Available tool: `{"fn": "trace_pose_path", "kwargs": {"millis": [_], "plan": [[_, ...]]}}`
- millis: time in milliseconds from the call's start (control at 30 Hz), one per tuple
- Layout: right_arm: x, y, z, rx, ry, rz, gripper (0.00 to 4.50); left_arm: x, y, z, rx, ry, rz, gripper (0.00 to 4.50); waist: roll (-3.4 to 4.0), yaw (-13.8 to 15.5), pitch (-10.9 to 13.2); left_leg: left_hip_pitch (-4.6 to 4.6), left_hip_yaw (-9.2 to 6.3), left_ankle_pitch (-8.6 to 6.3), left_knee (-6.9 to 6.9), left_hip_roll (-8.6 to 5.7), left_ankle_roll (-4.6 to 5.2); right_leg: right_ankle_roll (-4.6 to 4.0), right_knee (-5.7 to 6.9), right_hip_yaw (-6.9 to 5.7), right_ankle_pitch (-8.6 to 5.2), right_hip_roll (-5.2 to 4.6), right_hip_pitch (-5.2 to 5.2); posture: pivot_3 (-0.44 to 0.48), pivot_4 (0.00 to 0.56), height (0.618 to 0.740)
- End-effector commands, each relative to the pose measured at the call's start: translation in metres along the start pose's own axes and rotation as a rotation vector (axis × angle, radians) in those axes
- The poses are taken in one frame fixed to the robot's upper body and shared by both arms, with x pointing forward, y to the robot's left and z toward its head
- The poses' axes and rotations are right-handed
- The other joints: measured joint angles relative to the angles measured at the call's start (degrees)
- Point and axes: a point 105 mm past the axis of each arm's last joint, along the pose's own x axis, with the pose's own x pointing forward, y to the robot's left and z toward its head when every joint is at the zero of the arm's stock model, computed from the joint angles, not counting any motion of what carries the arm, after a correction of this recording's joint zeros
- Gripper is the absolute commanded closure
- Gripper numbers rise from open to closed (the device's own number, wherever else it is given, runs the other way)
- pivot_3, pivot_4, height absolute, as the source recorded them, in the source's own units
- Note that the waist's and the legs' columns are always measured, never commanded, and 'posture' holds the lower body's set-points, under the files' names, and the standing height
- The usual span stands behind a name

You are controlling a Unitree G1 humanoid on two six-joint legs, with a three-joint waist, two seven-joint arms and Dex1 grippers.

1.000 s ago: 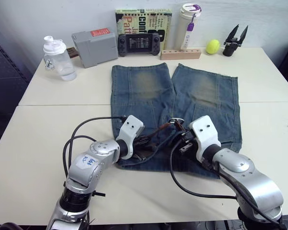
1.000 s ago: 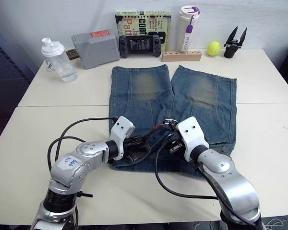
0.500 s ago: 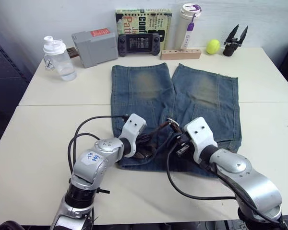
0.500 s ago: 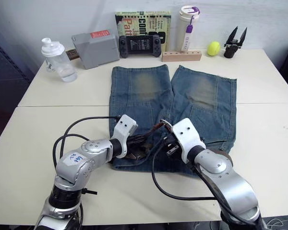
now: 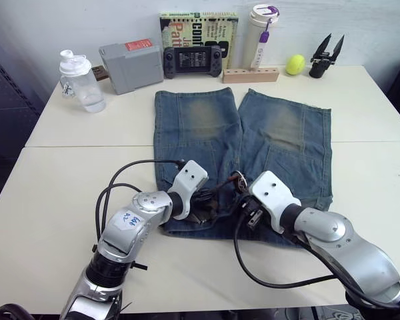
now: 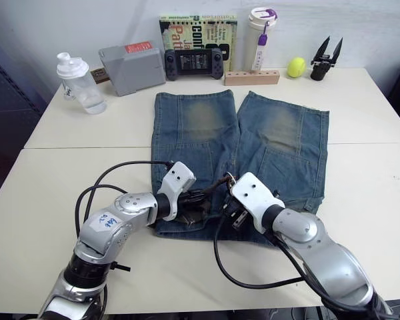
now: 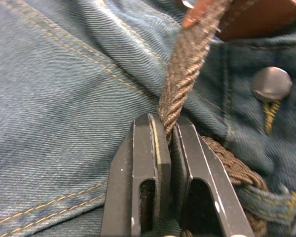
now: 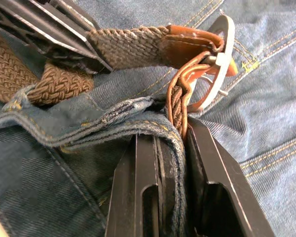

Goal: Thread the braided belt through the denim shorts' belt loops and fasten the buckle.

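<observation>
The left gripper (image 7: 166, 129) pinches the braided belt (image 7: 185, 61) and the right gripper (image 8: 171, 143) squeezes the denim shorts (image 8: 133, 126), so the buckle (image 8: 222, 59) can close.

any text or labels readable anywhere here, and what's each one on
"Patt": large red letters running left to right on the book cover, with "conf" in large dark letters beside them; the rest of its lettering is cut off or too small to read.
Red label on the grey box: too small to read.
White sticker on the left forearm: blue handwritten marks, not legible.
Handheld console screen: blurred, unreadable.
</observation>
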Motion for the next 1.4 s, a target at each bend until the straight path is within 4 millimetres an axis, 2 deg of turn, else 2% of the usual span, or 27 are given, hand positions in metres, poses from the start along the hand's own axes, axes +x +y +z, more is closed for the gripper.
{"fn": "trace_pose_path", "kwargs": {"millis": [33,100,200,500,800,967,1067,1300,1400], "plan": [[0.007,0.019,-0.002,-0.035,0.012,0.094,4.46,0.0,-0.024,0.024,0.09,-0.076,-0.124,4.5,0.0,0.04,0.0,-0.01,0.0,0.0,0.0,0.0,0.0,0.0,-0.01,0.0,0.0,-0.01,0.0,0.0,0.15,0.731],[0.008,0.015,-0.004,-0.046,0.023,0.07,4.46,-0.001,-0.017,0.02,0.086,-0.042,-0.084,4.5,0.0,0.04,0.0,-0.02,-0.01,0.0,0.0,0.0,0.0,0.0,-0.02,-0.01,0.0,-0.01,0.0,0.0,0.15,0.731],[0.007,0.008,-0.004,-0.049,0.026,0.017,4.46,-0.005,-0.003,0.002,0.013,0.043,0.011,4.5,0.0,-0.04,0.0,-0.02,-0.02,0.0,-0.01,0.0,0.0,0.0,-0.02,-0.02,0.0,0.0,0.0,0.0,0.15,0.731],[0.009,-0.006,0.006,-0.036,-0.024,-0.076,4.46,-0.013,0.001,-0.027,-0.179,0.136,0.096,4.5,0.0,-0.15,0.0,0.02,-0.02,0.0,-0.04,0.06,-0.01,0.0,-0.02,0.0,0.0,0.04,0.0,0.0,0.15,0.731],[0.007,-0.017,0.017,-0.04,-0.07,-0.131,4.46,-0.014,0.0,-0.033,-0.205,0.163,0.096,4.5,0.0,-0.25,0.0,0.04,0.0,0.01,-0.08,0.07,-0.02,-0.01,-0.02,0.01,0.0,0.05,0.0,0.0,0.15,0.731],[0.005,-0.02,0.016,-0.047,-0.066,-0.153,4.46,-0.017,0.012,-0.037,-0.233,0.17,0.171,4.5,0.0,-0.22,0.0,0.05,0.0,0.01,-0.08,0.06,-0.02,-0.01,-0.03,0.01,0.0,0.04,0.0,0.0,0.15,0.731],[0.004,-0.02,0.015,-0.048,-0.066,-0.155,4.46,-0.016,0.011,-0.037,-0.23,0.172,0.17,4.5,0.0,-0.22,0.0,0.05,0.0,0.01,-0.08,0.06,-0.02,-0.01,-0.02,0.02,0.0,0.04,0.01,0.0,0.15,0.731],[0.005,-0.014,0.018,-0.074,-0.077,-0.127,4.46,-0.014,0.007,-0.038,-0.219,0.178,0.153,4.5,0.0,-0.2,0.0,0.05,0.01,0.01,-0.08,0.06,-0.02,-0.01,-0.02,0.02,0.0,0.04,0.01,0.0,0.15,0.731],[0.008,0.001,0.012,-0.105,-0.048,-0.05,4.46,-0.008,0.009,-0.03,-0.203,0.159,0.155,4.5,0.0,-0.19,0.0,0.05,0.01,0.01,-0.08,0.05,-0.02,-0.01,-0.02,0.02,-0.01,0.04,0.01,0.0,0.15,0.731]]}}
